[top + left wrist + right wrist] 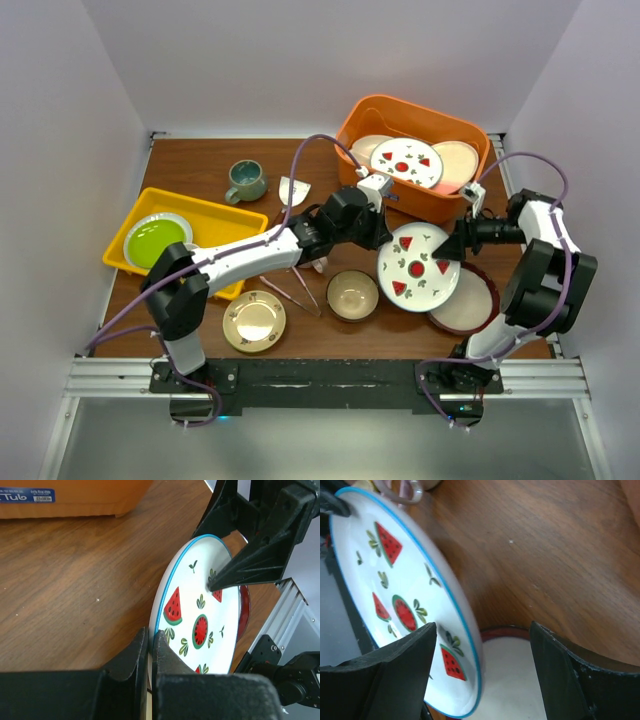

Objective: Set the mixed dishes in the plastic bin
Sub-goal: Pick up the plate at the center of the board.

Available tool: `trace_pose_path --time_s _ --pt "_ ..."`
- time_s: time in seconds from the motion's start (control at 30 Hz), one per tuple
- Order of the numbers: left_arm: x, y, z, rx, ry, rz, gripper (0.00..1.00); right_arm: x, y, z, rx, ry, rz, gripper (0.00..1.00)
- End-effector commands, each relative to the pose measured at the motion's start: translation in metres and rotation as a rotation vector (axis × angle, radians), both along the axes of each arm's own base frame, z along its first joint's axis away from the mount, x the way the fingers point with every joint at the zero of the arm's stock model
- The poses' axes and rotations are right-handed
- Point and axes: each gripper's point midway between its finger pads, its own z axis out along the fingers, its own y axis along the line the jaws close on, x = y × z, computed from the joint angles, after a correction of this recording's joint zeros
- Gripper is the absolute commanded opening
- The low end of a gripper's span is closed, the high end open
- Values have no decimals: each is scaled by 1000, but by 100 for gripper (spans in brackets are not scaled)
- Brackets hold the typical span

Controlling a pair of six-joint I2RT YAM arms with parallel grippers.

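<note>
A: Plastic bin, count and place?
B: One orange plastic bin [352,132], far right corner of the table [195,168]. Inside, three plates showing: one binned watermelon plate [406,162] between two cream plates [371,147].
A: Watermelon plates in all?
B: Two. The second, the held watermelon plate [419,266], is raised and tilted just in front of the bin, outside it. From the top view it overlaps one brown-rimmed plate [478,305].
A: Claws?
B: Two. Left gripper [151,641] pinched tight on that plate's blue rim. Right gripper [482,630] spread wide, the opposite rim lying between its fingers, unclamped.
A: Loose on the table?
B: One bronze bowl [352,294], one gold plate [254,321], one teal mug [245,181], one pair of pink tongs [300,288]. One yellow tray [205,210] bearing one lime-green plate [155,241].
</note>
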Motion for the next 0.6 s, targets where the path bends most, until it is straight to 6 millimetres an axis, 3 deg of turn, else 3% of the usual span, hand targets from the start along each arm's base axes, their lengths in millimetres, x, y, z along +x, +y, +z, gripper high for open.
trace_pose_path --time_s 0.0,0.23,0.33,0.43,0.57 --pt "6 -8 98 -260 -143 -18 0 -16 21 25 144 27 81 74" --pt "9 -1 111 -277 -167 -5 0 -17 29 43 178 7 97 57" --pt "12 2 114 -280 -175 3 0 -17 34 57 186 -18 91 37" --pt "13 4 118 -286 -182 0 0 -19 39 72 178 -58 96 0" --pt "14 8 126 -291 -203 3 0 -20 42 96 173 -115 83 0"
